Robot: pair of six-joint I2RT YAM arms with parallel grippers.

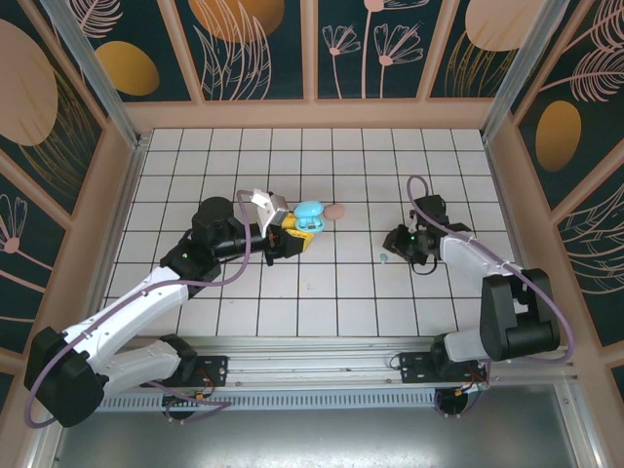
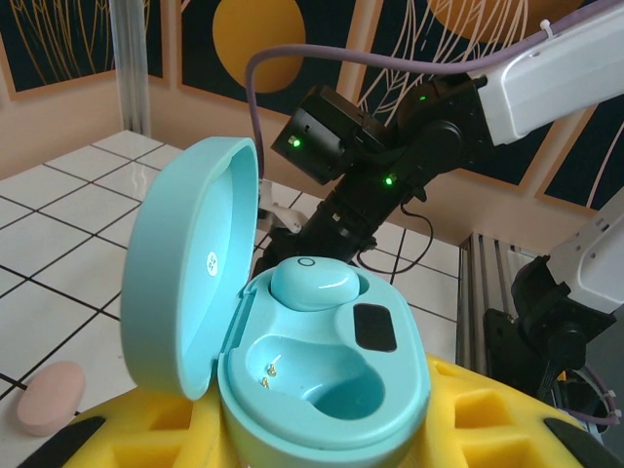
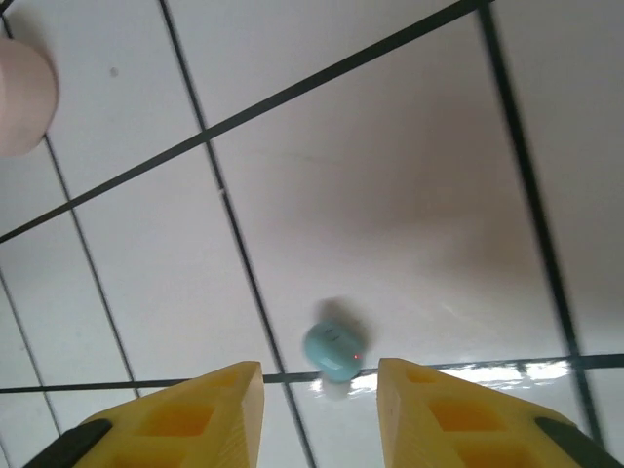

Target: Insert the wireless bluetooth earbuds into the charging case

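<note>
Clamping the open teal charging case [image 2: 322, 390], the left gripper [image 1: 292, 232] sat closed; the right gripper [image 3: 320, 390] hung half-open, empty, above a light-blue earbud [image 3: 334, 351].

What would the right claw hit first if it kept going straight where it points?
Probably the light blue earbud, lying on the white tiled floor straight ahead of the right gripper, in line with the gap between its open fingers. Depth is unclear, but nothing else seems to intervene.

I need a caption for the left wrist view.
Open teal case between yellow fingers: one blue earbud seated, other slot empty.
</note>
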